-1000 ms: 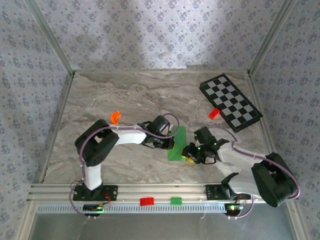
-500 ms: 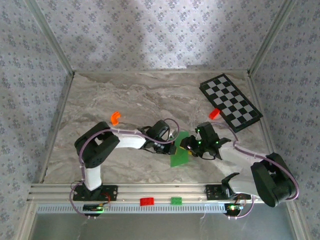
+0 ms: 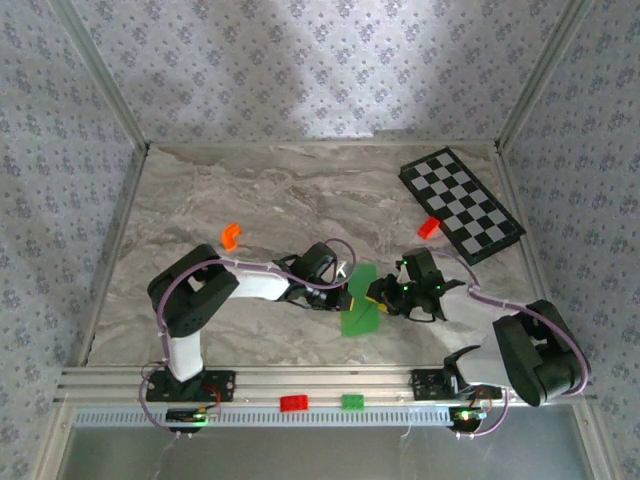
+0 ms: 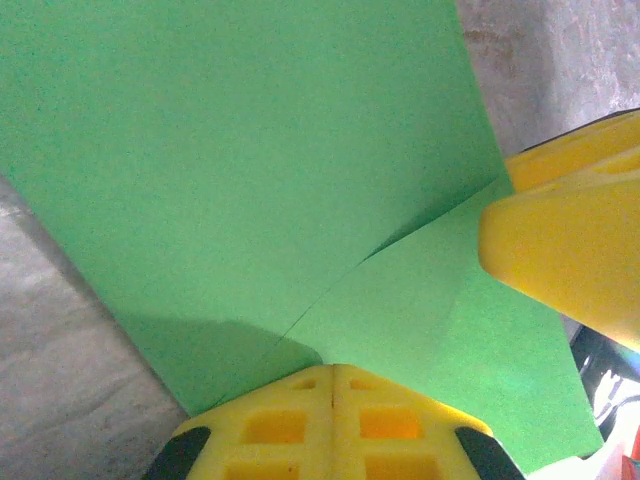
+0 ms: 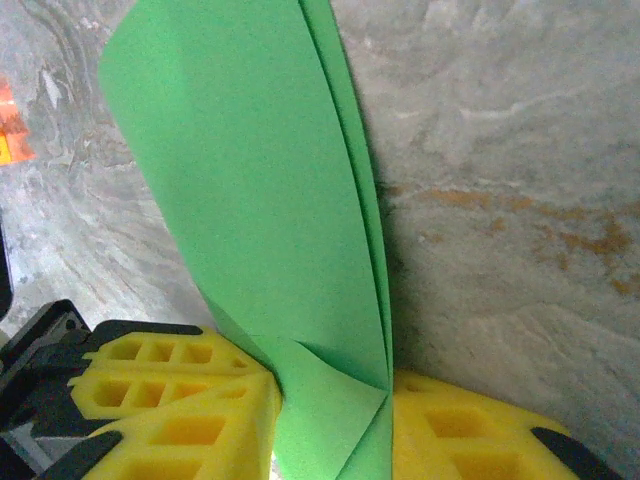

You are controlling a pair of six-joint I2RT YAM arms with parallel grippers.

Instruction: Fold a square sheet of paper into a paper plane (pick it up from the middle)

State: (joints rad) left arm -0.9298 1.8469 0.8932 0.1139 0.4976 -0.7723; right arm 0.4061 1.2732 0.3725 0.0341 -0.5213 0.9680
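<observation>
Two yellow-fingered grippers meet on one thin bright green square sheet of paper (image 3: 360,305) at the lower centre of the top view. The left gripper (image 3: 338,290) is on its left edge and the right gripper (image 3: 381,297) on its right, above the grey marbled tabletop (image 3: 250,200). Against a second ago, the right gripper sits higher in the frame, and the sheet, then a flatter narrow strip, now spreads wider at its lower end. In the left wrist view the left fingers (image 4: 300,430) are pressed together on the paper's bottom edge, with a crease running up from them. In the right wrist view the doubled sheet rises from between the narrow right fingers (image 5: 180,400), which are still closing on it. I judge it feather-light, limp and easily creased or torn, so it is best pinched at the edges near the fold, gently, without pulling the two sides apart.
</observation>
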